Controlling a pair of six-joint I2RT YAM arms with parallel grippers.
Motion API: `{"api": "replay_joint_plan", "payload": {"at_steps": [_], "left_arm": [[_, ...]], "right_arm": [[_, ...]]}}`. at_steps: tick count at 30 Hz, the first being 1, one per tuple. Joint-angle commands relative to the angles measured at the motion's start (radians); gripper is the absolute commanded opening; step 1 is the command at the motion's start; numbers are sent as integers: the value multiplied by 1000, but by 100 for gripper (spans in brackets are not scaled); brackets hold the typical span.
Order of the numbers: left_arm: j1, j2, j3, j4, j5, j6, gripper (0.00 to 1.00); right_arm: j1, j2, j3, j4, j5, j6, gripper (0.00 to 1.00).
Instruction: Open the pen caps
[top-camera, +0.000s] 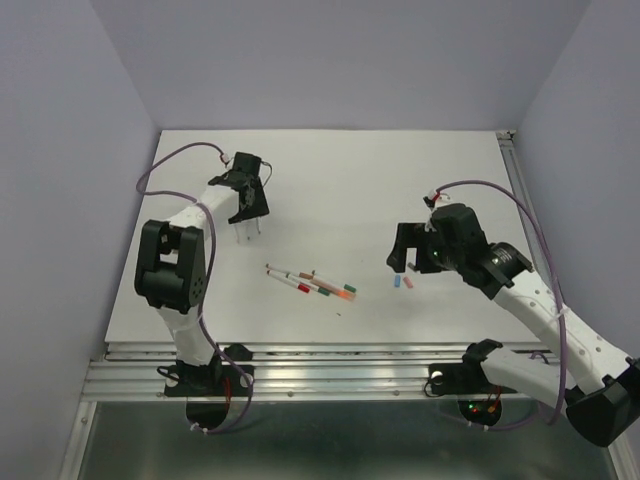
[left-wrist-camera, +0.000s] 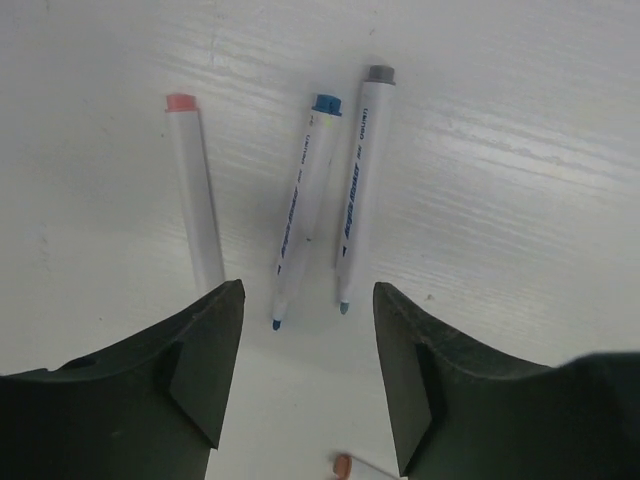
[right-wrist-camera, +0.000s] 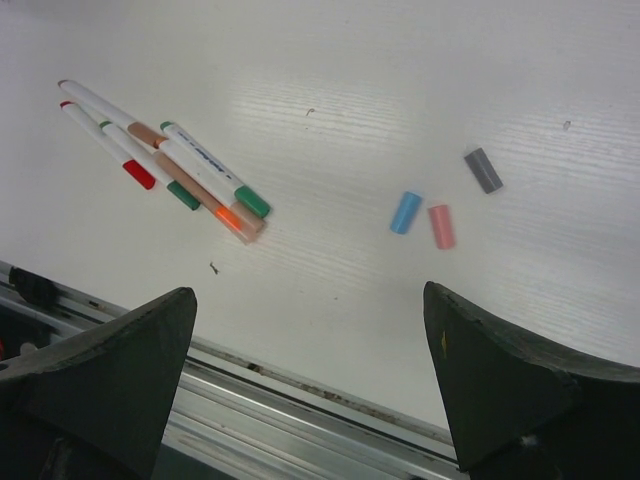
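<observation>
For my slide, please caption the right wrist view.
Open right gripper near loose blue cap, pink cap, grey cap; capped pens at left.
</observation>
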Motion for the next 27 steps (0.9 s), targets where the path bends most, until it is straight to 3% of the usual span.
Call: {"api": "replay_joint_plan", "payload": {"at_steps": [1, 3, 10, 15, 20, 27], "left_arm": [[5, -191, -1, -48, 67, -109, 68], [-8, -261, -41, -66, 87, -137, 99], [-129, -455, -209, -160, 33, -393, 99], [-304, -550, -346, -235, 1, -617, 99], [-344, -588, -449, -282, 12, -859, 98], [-360, -592, -506, -353, -48, -1066, 93]], "right_arm": [[-5, -41, 34, -10, 48, 2, 100], [-5, -49, 21, -5, 65, 16, 100], [-5, -84, -30, 7, 186, 96, 100], [-5, -74, -53, -14, 292, 162, 100], [-5, -104, -52, -45, 347, 179, 100], [-5, -179, -79, -40, 373, 170, 100]]}}
